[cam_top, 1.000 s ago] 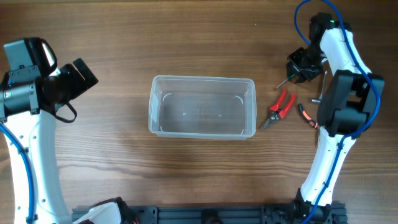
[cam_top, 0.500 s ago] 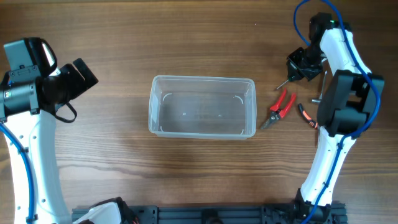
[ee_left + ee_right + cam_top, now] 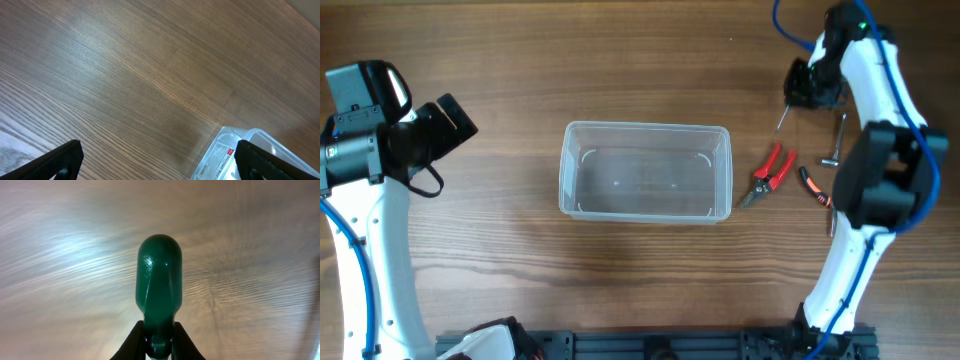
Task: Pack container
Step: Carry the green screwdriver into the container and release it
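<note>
Clamped in right gripper (image 3: 159, 345): green-handled tool (image 3: 159, 275), probably a screwdriver. Left gripper (image 3: 157, 150) spread, holding nothing. Nothing packed yet: container (image 3: 646, 126) empty, between both grippers; red pliers (image 3: 772, 172) loose beside it, on right gripper's side.

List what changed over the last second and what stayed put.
The right gripper, shut on the green-handled tool, moved toward the table's far edge, carrying the tool with it. The container, the red pliers and the left arm stayed put.

Label (image 3: 219, 155) on container (image 3: 265, 141): print illegible
</note>
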Tool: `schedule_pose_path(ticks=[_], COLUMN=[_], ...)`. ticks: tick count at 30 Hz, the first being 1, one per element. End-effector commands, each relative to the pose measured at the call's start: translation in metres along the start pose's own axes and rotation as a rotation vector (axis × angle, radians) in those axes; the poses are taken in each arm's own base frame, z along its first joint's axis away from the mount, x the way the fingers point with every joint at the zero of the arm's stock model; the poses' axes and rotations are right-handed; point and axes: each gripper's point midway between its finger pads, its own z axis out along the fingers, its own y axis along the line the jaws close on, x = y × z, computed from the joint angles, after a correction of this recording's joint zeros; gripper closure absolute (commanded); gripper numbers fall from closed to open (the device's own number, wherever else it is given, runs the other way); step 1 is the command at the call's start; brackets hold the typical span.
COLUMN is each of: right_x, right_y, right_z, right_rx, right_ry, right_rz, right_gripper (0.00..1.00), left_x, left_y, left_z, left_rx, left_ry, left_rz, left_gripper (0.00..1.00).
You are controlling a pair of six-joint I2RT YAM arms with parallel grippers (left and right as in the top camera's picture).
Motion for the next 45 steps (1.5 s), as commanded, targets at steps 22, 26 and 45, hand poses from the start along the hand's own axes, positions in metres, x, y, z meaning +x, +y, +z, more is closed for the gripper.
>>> schedule_pose_path(ticks=[22, 26, 45], right_x=[0.222, 0.23, 0.226], right_y=[0.212, 0.206, 0.202], right_z=[-0.033, -0.003, 0.023], right_rx=[-0.223, -0.229, -0.182], right_ry=[0.21, 0.226, 0.16], right_rz=[-1.612, -1.613, -1.518], right_gripper=[0.96, 0.96, 0.31], left_x=[0.001, 0.001, 0.001], left_y=[-0.002, -0.002, -0.002], left_z=[0.001, 0.001, 0.001], left_rx=[0.011, 0.01, 0.012], left_ry=[0.015, 0.015, 0.013], left_rz=[-0.011, -0.01, -0.01], left_gripper=[0.0, 0.0, 0.0])
